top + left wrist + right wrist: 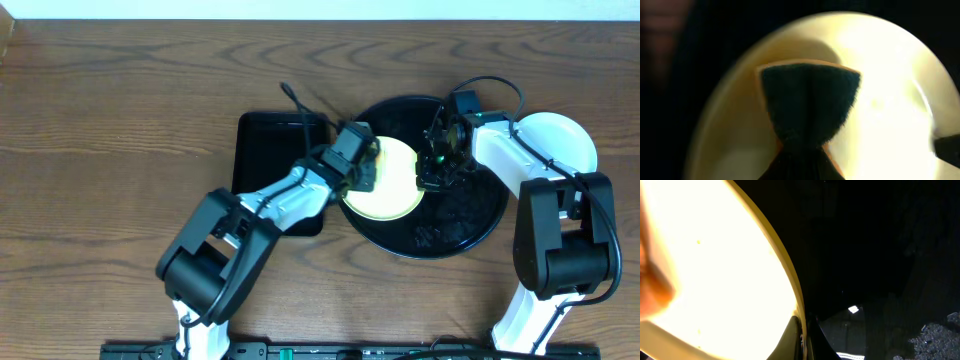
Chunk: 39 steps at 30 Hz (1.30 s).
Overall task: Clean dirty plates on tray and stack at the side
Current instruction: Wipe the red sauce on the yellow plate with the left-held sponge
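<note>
yellow plate (392,190) sits on the left half of the round tray (470,215), its left edge hanging past the tray rim; left fingers (365,170) are closed on a dark green sponge, pressed on the plate's upper left face; right fingers (435,175) look clamped on the plate's right rim, though the right wrist view only shows the rim running down into them; a pale plate (565,140) is already on the bench at the right, partly under the right arm; can't tell if it's one or two; rectangular tray (265,140) is to the left, under the left arm.

my read: mid-scrub, plate face looks mostly clean.

risks:
- glossy rim and a thin pinch; sponge side-load could twist the plate out of the right grip
- plate overhangs the tray edge; hard downward sponge pressure there could tip it
- grey specks (440,235) on the tray floor; dragging the plate across could re-soil its underside
- both arms crowd the plate; wrist contact likely if either sweeps inward
</note>
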Tool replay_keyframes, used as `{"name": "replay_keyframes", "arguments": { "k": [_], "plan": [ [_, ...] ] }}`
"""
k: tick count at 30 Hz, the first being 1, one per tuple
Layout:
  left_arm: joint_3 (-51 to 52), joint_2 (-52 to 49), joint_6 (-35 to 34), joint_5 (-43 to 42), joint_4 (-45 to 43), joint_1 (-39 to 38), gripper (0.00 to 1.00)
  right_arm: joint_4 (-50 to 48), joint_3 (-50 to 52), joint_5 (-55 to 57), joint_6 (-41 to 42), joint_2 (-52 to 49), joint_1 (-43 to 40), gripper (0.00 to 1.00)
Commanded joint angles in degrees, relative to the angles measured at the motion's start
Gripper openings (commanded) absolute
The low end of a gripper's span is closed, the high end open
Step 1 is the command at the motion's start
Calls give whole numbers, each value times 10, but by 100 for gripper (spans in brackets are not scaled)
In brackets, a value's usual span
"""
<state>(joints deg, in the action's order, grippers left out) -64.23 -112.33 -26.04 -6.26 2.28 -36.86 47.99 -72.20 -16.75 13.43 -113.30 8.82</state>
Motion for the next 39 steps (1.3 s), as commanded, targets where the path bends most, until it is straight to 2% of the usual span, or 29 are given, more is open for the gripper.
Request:
{"name": "replay_keyframes", "arguments": {
  "k": [1,7,17,20,24,28,33,39],
  "plan": [
    [11,44,38,-56,7,0,8,5,11,4,-2,-9,14,1],
    [11,73,23,-77,7,-22,7,6,11,4,-2,-9,14,1],
    [13,28,18,-74,21,-74,7,7,11,4,-2,-9,14,1],
    [14,10,20,-37,36,-76,8,9,11,4,-2,-9,14,1],
    [14,1,40,61,66,-68,7,11,11,4,-2,-9,13,1],
    [13,5,68,102,50,-49,7,11,11,4,-2,-9,14,1],
    [-5,38,85,86,3,-20,7,11,11,4,-2,-9,14,1],
    [-10,43,77,-38,-33,-30,7,11,11,4,-2,-9,14,1]
  ]
}}
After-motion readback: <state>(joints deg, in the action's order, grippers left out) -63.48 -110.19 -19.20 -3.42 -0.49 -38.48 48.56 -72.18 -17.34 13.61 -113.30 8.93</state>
